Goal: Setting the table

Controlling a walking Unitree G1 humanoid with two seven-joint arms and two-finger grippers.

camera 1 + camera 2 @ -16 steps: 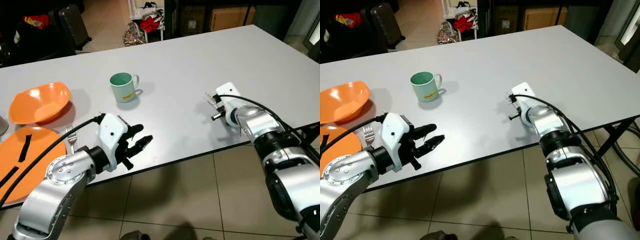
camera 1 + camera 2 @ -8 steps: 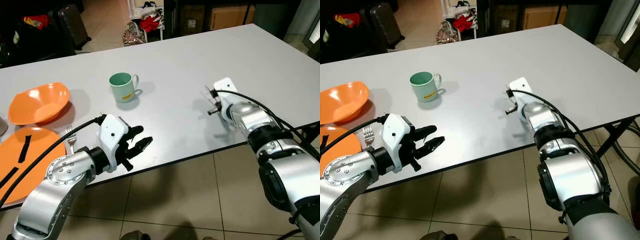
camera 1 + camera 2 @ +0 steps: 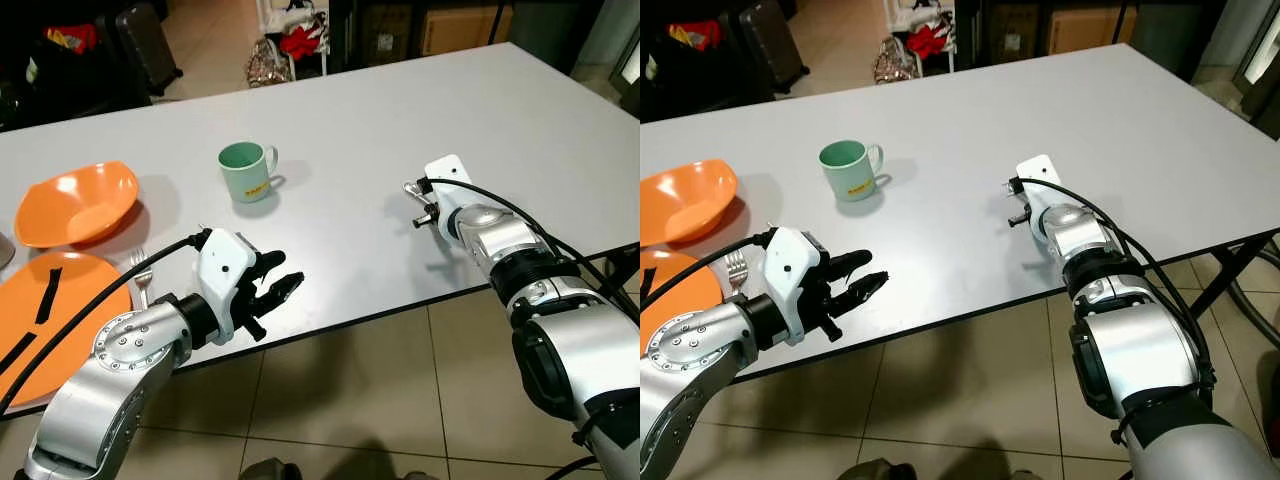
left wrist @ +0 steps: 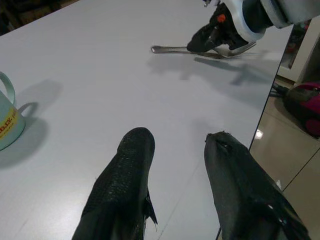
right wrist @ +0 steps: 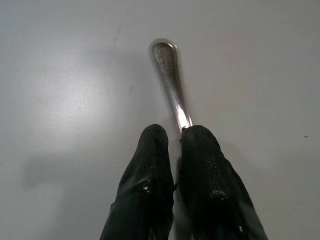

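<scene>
Pinching, right gripper point(image 5: 175, 145): its two black fingers are pressed onto a metal spoon point(image 5: 170, 75), holding it by the neck so the handle runs out ahead of the tips, low over the grey table point(image 3: 400, 110); in the left wrist view the spoon's bowl shows behind the fingers. The grip sits right of centre in the left eye view.

Reason for the hold: a judgement only, but a flat, low carry suits laying cutlery down at a place, not lifting it away.

Left gripper point(image 3: 272, 290): fingers spread, nothing between them, hanging at the table's near edge in the lower left of the left eye view, seemingly waiting its turn.

Green mug point(image 3: 245, 172): upright, handle toward frame right, upper centre-left, well apart from both grippers.

Orange bowl point(image 3: 78, 203): far left, tilted a little, just above an orange plate point(image 3: 45, 330) at the lower left edge.

Fork: lying just beside the plate's right rim, tines toward frame top, likely already set.

Risk: the thin handle could twist in so narrow a pinch.
</scene>
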